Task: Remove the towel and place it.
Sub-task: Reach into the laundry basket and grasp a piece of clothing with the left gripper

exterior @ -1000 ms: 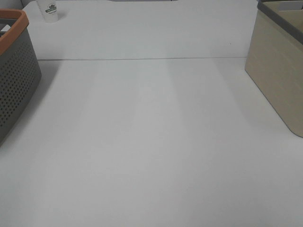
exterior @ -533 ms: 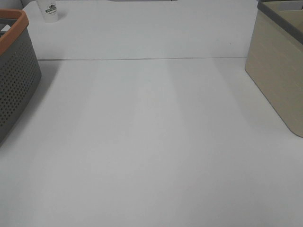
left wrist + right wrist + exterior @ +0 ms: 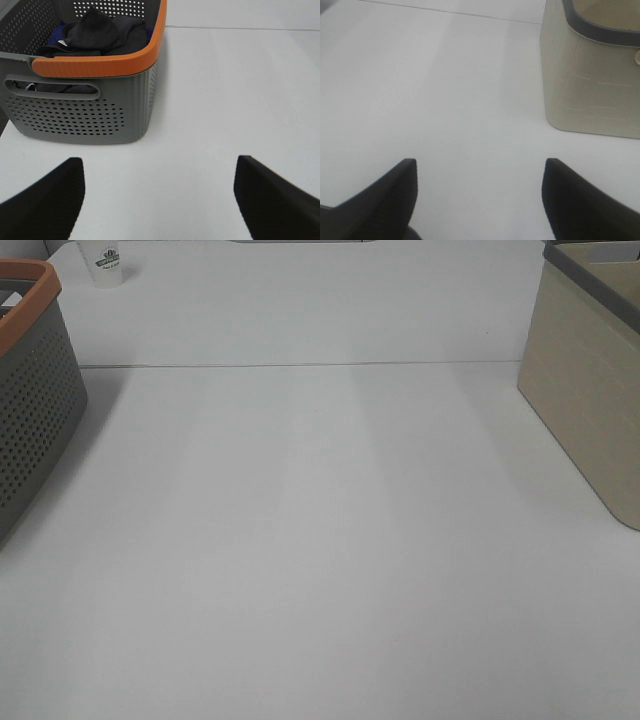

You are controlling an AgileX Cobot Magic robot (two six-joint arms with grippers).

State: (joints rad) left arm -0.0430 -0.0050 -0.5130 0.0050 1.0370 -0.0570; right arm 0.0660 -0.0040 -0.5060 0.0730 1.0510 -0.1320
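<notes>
The dark charcoal-grey towel (image 3: pixel 100 35) lies bunched inside a grey perforated basket with an orange rim (image 3: pixel 95 65); something blue-purple lies beside it. The basket also shows at the left edge of the exterior high view (image 3: pixel 25 390), where the towel is hidden. My left gripper (image 3: pixel 159 200) is open and empty above the white table, short of the basket. My right gripper (image 3: pixel 479 195) is open and empty above the table, near the beige bin (image 3: pixel 592 85). Neither gripper shows in the exterior high view.
The beige bin with a dark rim (image 3: pixel 590 390) stands at the right edge of the white table (image 3: pixel 320 540). A small white paper cup (image 3: pixel 105 262) stands at the back left. A seam (image 3: pixel 300 365) runs across the table.
</notes>
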